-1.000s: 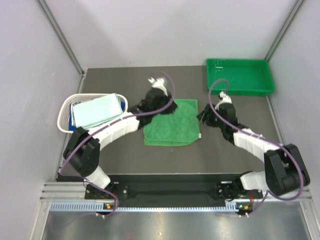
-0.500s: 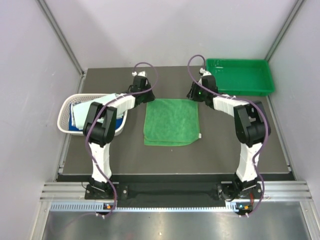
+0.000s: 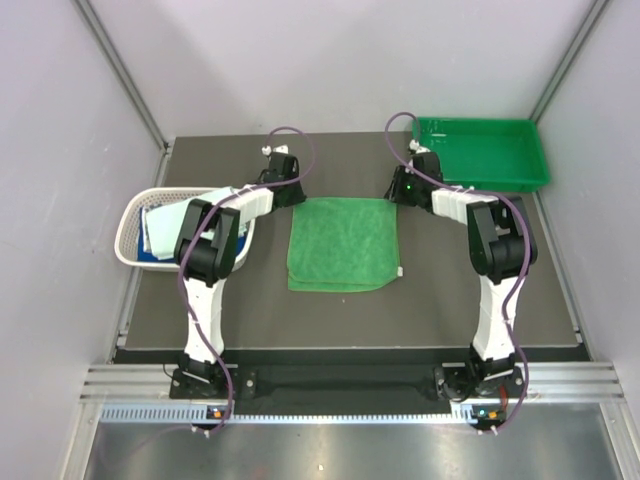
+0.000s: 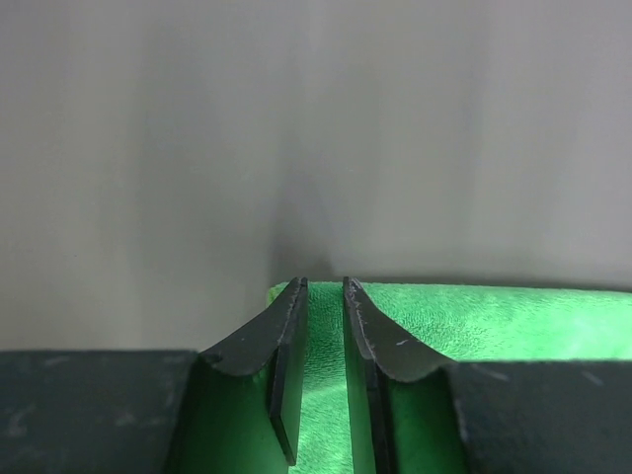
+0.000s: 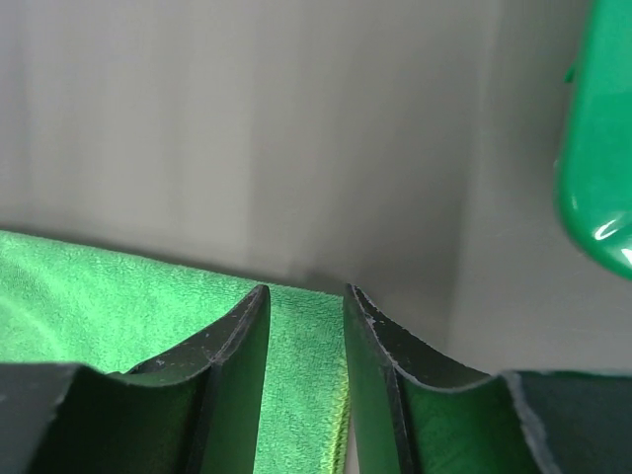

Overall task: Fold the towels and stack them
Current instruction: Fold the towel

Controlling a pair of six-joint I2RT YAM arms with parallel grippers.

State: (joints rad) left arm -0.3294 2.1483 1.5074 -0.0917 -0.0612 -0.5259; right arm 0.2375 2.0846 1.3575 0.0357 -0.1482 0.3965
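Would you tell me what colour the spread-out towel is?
The towel is bright green, clearest from the top external view.

No text, label or number is readable (any view).

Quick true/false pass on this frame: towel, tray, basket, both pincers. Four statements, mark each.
1. The green towel lies flat on the table. True.
2. The tray has a towel in it. False: nothing lies in it.
3. The left pincer and right pincer sit at the green towel's two far corners. True.
4. The basket holds nothing. False: other towels lie in it.
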